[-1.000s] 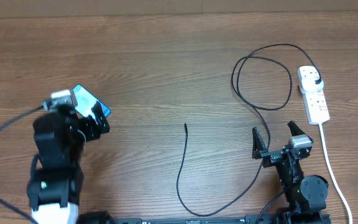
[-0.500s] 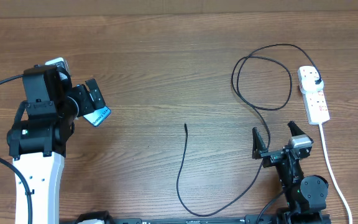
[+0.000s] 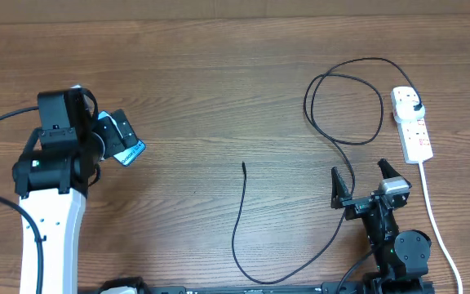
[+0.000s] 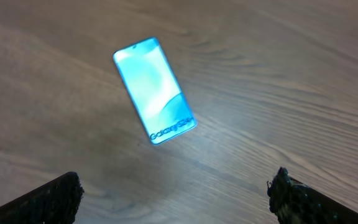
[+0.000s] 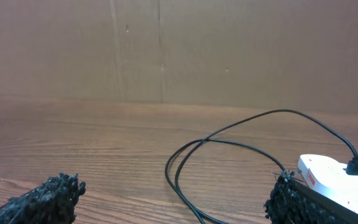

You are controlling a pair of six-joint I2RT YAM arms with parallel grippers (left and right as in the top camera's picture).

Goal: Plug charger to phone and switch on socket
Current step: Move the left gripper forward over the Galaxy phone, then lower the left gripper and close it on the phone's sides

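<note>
- The wooden table (image 3: 219, 82) filled the overhead view, and all the task's things lay on it.
- The left arm (image 3: 51, 212) reached in from the near left edge. Its left gripper (image 4: 176, 198) hung above the phone with the fingers spread wide and nothing between them. From the left wrist, the phone showed, with the two black fingertips (image 4: 58, 196) at the lower corners.
- The right gripper (image 3: 361, 181) sat low near the front edge on the right. Its fingers were parted and held nothing, and they pointed toward the far side of the table.
- The charger (image 3: 235, 227) ran as a thin black line from mid-table toward the near edge. It then curved to the right past the right gripper, made a wide loop at far right and reached the power strip.
- The socket (image 3: 414, 131) lay at the far right, well apart from the phone. Its white cord (image 3: 435, 212) trailed toward the front edge.
- The phone (image 4: 155, 90) lay flat at the left, screen up and lit blue, angled on the wood. In the overhead view it was partly covered by the left gripper.
- The charger's black plug (image 3: 415, 107) sat in the far end of the socket.
- The connector tip (image 3: 244, 166) lay loose at mid-table, between the phone and the socket and touching neither.
</note>
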